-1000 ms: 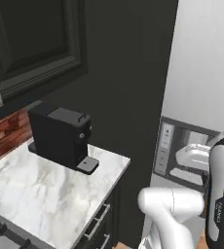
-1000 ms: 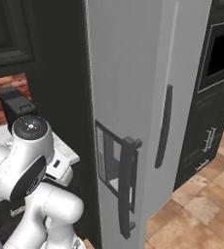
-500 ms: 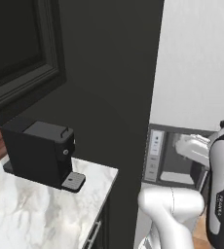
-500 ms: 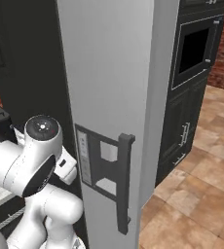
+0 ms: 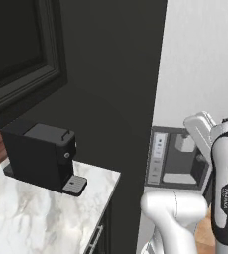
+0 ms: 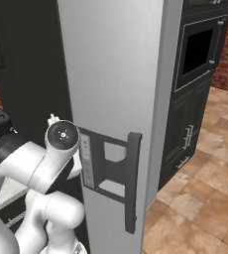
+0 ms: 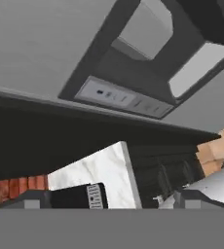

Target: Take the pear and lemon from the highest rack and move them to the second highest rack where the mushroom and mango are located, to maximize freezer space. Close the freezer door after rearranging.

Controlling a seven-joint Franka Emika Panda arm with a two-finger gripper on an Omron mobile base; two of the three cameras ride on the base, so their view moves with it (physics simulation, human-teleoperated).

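Note:
The freezer (image 6: 116,74) stands tall and light grey right in front of me. Its door (image 5: 205,64) shows me its outer face, which carries a dark recessed dispenser panel (image 6: 106,168) and a dark vertical bar handle (image 6: 132,183). The inside is hidden, so the pear, lemon, mushroom, mango and both racks are out of sight. My gripper (image 7: 111,200) is open with nothing between its fingertips. It points off to the side of the dispenser panel (image 7: 128,73), towards the counter and coffee machine. The hand (image 5: 201,130) is raised level with the dispenser (image 5: 178,158).
A black coffee machine (image 5: 41,154) sits on a marble counter (image 5: 31,213) left of the freezer, under a dark upper cabinet (image 5: 17,54). To the freezer's right are a dark wall oven (image 6: 200,49) and dark drawers (image 6: 183,144). The floor is terracotta tile (image 6: 200,213).
Both base views have shifted, so the base has moved. The freezer front now sits further left, and the wall oven shows more fully in the right base view. The arm's pose has changed, with the hand raised and turned.

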